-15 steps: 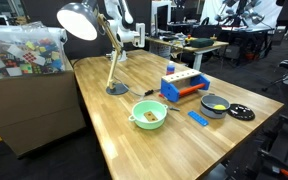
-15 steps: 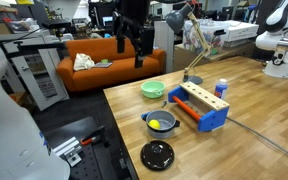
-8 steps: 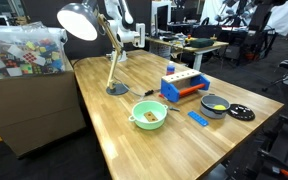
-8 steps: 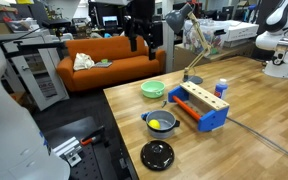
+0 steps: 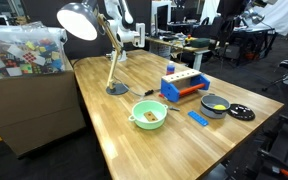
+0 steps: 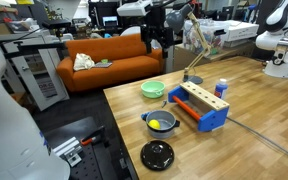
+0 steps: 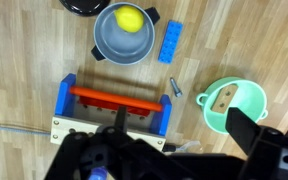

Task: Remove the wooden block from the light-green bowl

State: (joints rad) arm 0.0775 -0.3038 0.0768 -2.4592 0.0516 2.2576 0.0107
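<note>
Small rigid target, probably light.
Your gripper (image 6: pixel 157 40) hangs high, jaws spread, empty. Pinch the wooden block (image 7: pixel 225 98) across its flat sides, clear of the light-green bowl (image 7: pixel 244 114) and its slick wall.

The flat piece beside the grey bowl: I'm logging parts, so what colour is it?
The flat piece is blue, clearest in the wrist view.

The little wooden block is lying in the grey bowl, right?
Not quite. The wooden block is lying in the light-green bowl, as the wrist view shows. The grey bowl holds only a round yellow thing.
</note>
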